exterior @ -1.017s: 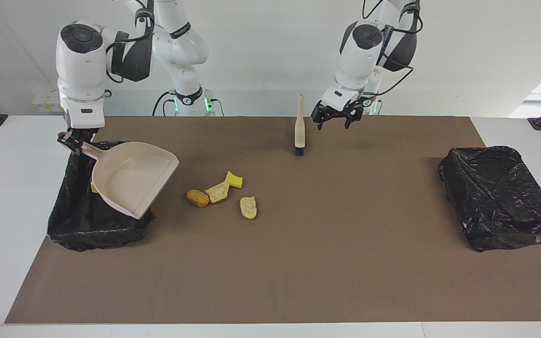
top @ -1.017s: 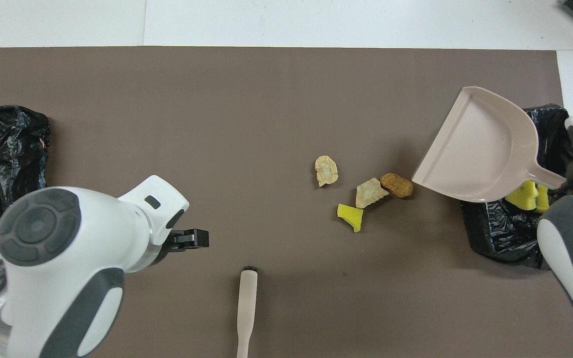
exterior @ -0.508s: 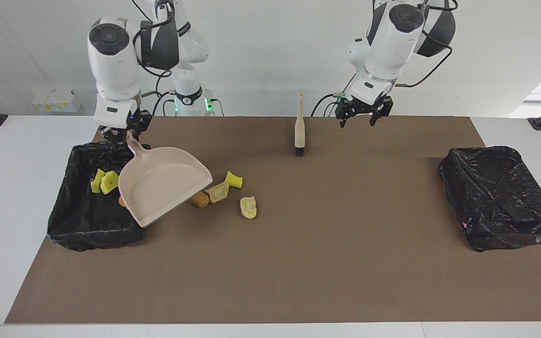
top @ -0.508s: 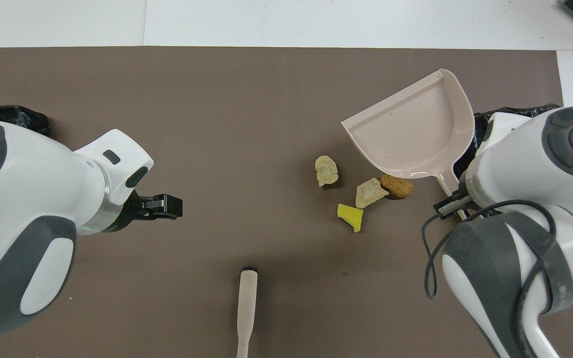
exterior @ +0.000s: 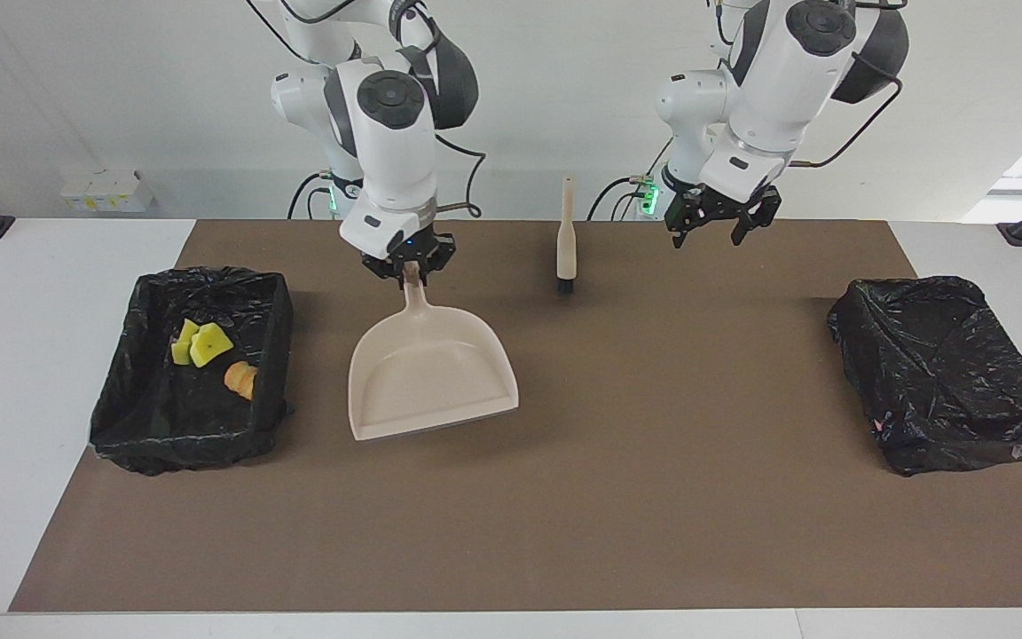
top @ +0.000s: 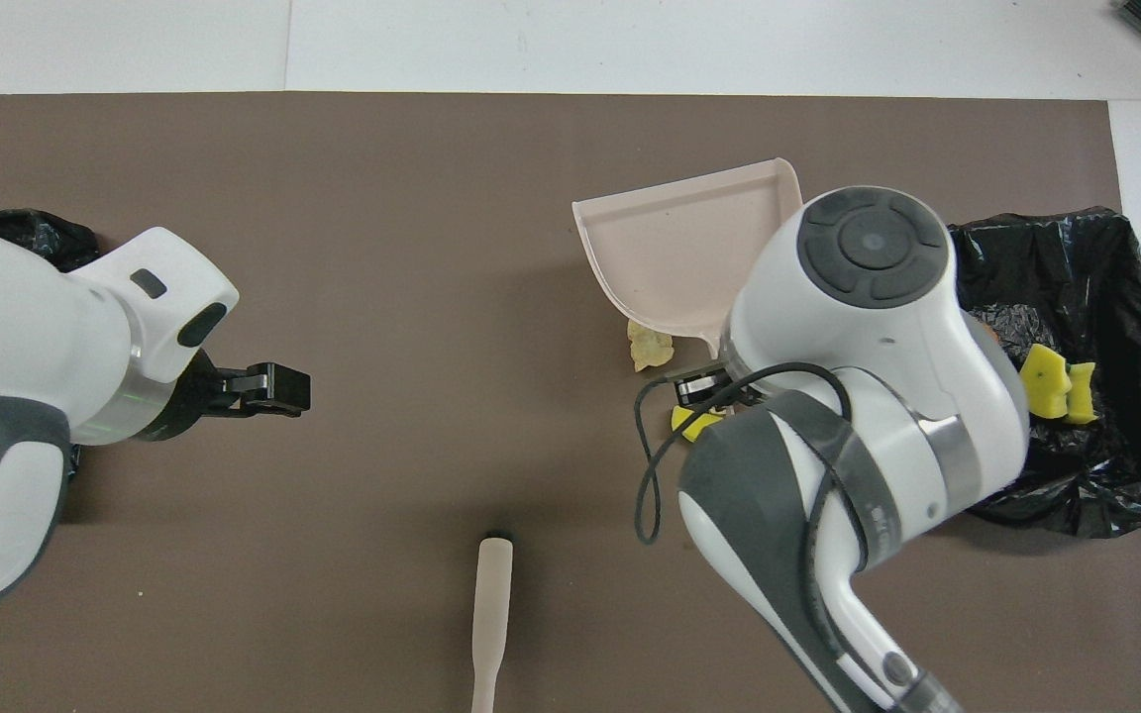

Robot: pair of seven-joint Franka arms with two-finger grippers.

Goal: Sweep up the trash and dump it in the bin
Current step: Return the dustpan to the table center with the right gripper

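My right pincer (exterior: pixel 408 269) is clenched on the handle of the dustpan (exterior: pixel 427 377), which hangs tilted over the middle of the mat (exterior: pixel 564 497) with its open lip turned away from me. From the facing side the pan hides the loose trash. From overhead, a tan lump (top: pixel 649 347) shows just at the pan's edge and a yellow sponge scrap (top: pixel 689 424) peeps out beside my wrist, both on the mat. More trash already lies in the bin (exterior: pixel 273 306) at my right arm's end of the desk (exterior: pixel 50 293): two yellow sponge pieces (exterior: pixel 196 343) and an orange-brown lump (exterior: pixel 240 380) on its black liner.

My left pincer (exterior: pixel 713 224) is released, holding nothing, and waits in the air over the left part of the mat. The brush (exterior: pixel 566 241) lies on the mat between my two pincers, bristles pointing away from me. A second lined bin (exterior: pixel 946 373) sits at my left arm's end.
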